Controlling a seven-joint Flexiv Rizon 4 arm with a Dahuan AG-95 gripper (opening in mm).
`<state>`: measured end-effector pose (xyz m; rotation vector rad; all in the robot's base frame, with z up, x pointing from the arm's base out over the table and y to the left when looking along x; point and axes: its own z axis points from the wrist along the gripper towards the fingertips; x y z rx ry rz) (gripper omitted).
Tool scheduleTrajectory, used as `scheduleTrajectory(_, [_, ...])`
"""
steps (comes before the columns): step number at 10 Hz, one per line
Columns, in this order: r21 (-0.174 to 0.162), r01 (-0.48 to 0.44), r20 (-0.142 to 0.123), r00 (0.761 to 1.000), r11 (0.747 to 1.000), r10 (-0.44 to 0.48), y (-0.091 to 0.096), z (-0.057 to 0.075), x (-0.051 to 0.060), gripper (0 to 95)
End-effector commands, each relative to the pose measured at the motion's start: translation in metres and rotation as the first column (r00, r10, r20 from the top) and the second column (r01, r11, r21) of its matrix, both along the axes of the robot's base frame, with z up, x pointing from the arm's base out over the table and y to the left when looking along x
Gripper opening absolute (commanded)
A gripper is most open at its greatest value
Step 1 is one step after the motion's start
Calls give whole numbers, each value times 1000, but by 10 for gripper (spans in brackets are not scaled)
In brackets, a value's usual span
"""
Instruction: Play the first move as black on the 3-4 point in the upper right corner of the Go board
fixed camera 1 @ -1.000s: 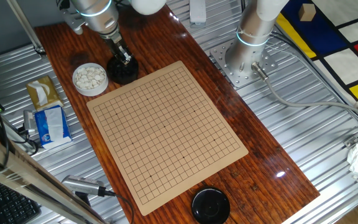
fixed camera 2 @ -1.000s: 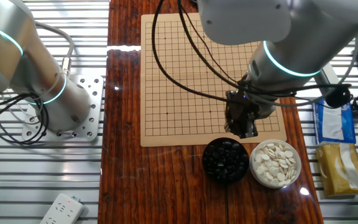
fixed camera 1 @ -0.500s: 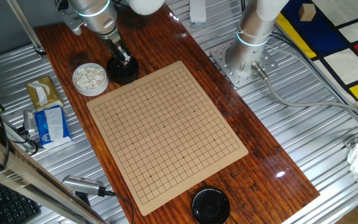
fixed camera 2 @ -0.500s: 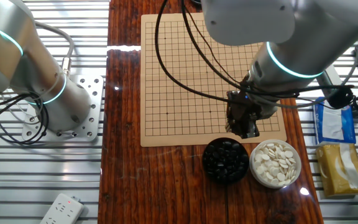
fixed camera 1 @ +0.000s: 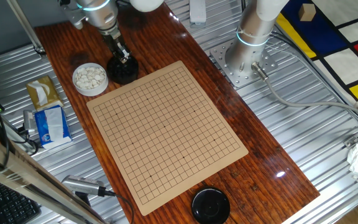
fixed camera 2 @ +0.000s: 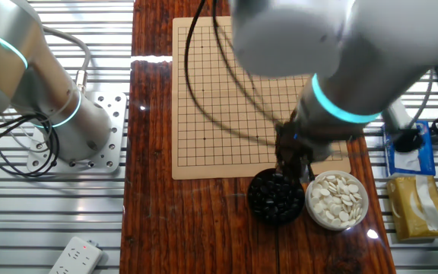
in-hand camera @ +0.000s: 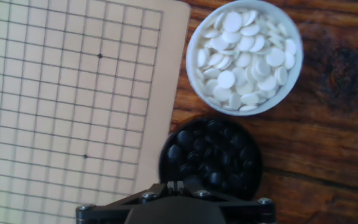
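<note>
The fingers [fixed camera 1: 125, 59] hang over the black bowl [fixed camera 1: 122, 70], their tips close above the stones; they are together. In the other fixed view the fingers [fixed camera 2: 293, 164] stand at the near edge of the board [fixed camera 2: 226, 84], just over the rim of the black bowl [fixed camera 2: 275, 198], with the arm's wrist and its lit ring blurred above them.

The black bowl [in-hand camera: 210, 162] is full of black stones and sits on the wooden surface [in-hand camera: 328, 155] just beside the board's [in-hand camera: 61, 106] edge. The white bowl [in-hand camera: 244, 56], full of white stones, stands right next to it, their rims nearly touching. In the one fixed view the white bowl [fixed camera 1: 90, 79] lies to the left of the black one, both off the board's [fixed camera 1: 166, 130] far corner. The board grid is bare of stones in every view.

A round black lid [fixed camera 1: 211, 205] lies on the surface [fixed camera 1: 272, 168] near the board's near corner. A second arm's base [fixed camera 1: 247, 53] is bolted to the metal plate beside the surface.
</note>
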<state>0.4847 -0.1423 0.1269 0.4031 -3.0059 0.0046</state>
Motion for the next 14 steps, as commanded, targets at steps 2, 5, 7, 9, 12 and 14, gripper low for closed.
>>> scheduleTrajectory(2, [37, -69, -11, 997, 997, 70, -29, -31, -3, 190])
scheduleTrajectory(5, [42, -104, 4, 995, 994, 104, -36, -44, -5, 190])
scheduleTrajectory(7, [43, -120, 16, 993, 992, 119, -36, -55, -5, 190])
scheduleTrajectory(9, [36, -123, 27, 992, 992, 122, -36, -63, -4, 190])
scheduleTrajectory(12, [34, -139, 47, 989, 990, 137, -35, -68, -3, 190])
scheduleTrajectory(14, [31, -146, 55, 988, 989, 144, -34, -75, -2, 190])
